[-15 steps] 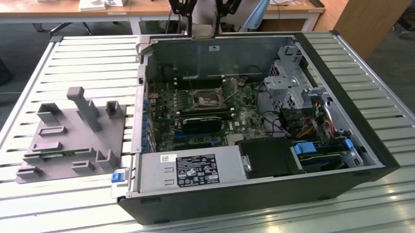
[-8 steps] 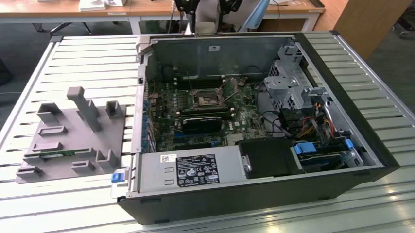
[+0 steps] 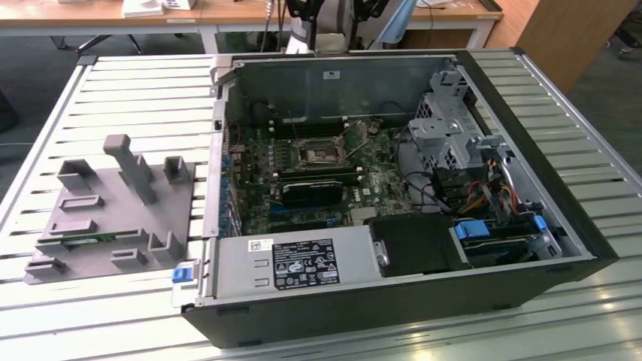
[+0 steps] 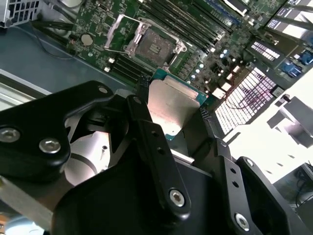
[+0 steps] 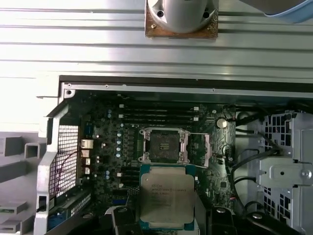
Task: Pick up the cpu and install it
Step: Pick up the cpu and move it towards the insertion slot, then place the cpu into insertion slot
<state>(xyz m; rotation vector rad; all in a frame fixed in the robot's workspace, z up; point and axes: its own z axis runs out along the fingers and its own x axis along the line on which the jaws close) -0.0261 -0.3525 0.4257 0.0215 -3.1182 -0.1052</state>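
Slatted metal table (image 3: 131, 83) carries an open PC case (image 3: 401, 316) lying on its side. Jaws clamped on the cpu (image 5: 166, 198) by opposite edges, holding it flat above the motherboard (image 5: 107, 147). The open socket (image 5: 164, 147) lies just beyond the cpu, frame flipped back; cpu not yet over it.

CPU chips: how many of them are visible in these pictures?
1. The cpu is gripped between the jaws, held above the open computer case, apart from the empty socket on the motherboard.
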